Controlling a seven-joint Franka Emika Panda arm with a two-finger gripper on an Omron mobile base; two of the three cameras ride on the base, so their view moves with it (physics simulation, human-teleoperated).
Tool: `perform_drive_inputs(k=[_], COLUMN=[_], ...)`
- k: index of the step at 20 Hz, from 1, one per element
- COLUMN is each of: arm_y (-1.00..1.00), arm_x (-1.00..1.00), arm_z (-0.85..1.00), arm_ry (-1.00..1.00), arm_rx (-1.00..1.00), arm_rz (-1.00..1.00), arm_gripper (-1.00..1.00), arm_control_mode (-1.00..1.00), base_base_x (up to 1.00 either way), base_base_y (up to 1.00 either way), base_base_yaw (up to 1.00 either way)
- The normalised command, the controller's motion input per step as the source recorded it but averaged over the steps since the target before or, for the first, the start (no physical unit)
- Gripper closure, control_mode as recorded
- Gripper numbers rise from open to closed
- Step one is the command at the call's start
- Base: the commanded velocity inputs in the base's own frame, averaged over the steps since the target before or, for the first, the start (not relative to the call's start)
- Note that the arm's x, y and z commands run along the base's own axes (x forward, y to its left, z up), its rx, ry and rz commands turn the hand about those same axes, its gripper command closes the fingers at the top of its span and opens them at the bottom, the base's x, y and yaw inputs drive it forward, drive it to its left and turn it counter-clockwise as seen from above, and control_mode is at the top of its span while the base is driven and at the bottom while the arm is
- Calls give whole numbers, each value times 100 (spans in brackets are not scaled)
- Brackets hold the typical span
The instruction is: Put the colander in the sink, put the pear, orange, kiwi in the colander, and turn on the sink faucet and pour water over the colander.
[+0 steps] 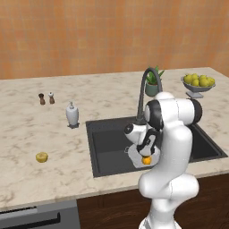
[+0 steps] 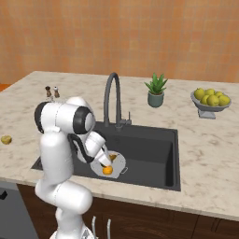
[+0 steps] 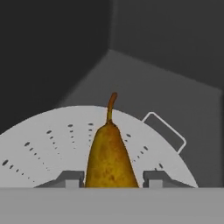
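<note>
Sink (image 1: 107, 147) is holding the colander (image 3: 43, 140) near its front wall. Pincer (image 3: 113, 178) is hanging low over the colander, clamped on the pear (image 3: 109, 157); orange (image 2: 107, 170) is sitting inside. Kiwi (image 1: 41, 157) is waiting on the counter (image 1: 44, 129). Risk: pear dropping on the orange and rolling over the rim.

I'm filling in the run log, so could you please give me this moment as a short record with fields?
colander: in the sink, near its front edge
orange: in the colander
pear: between the gripper's fingers, over the colander; a firm grip cannot be told
kiwi: on the counter, left of the sink
sink faucet: no water visible
also on counter: soap dispenser, fruit bowl
</note>
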Motion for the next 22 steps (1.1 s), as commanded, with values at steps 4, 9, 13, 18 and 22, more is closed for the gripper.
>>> perform_drive_inputs(k=[4,9,13,18,22], arm_y=[0,0,0,0,6], arm_x=[0,-14,-59,-48,-52], arm_z=[-82,-49,-14,-1,60], arm_ry=[0,-5,-14,-7,-13], arm_rx=[-7,-4,0,1,12], arm_rz=[-4,-3,0,0,0], arm_gripper=[100,-100,-100,-100,-100], arm_control_mode=[-100,-100,-100,-100,-100], base_base_x=[0,0,0,0,0], base_base_y=[0,0,0,0,0], base_base_yaw=[0,0,0,0,0])
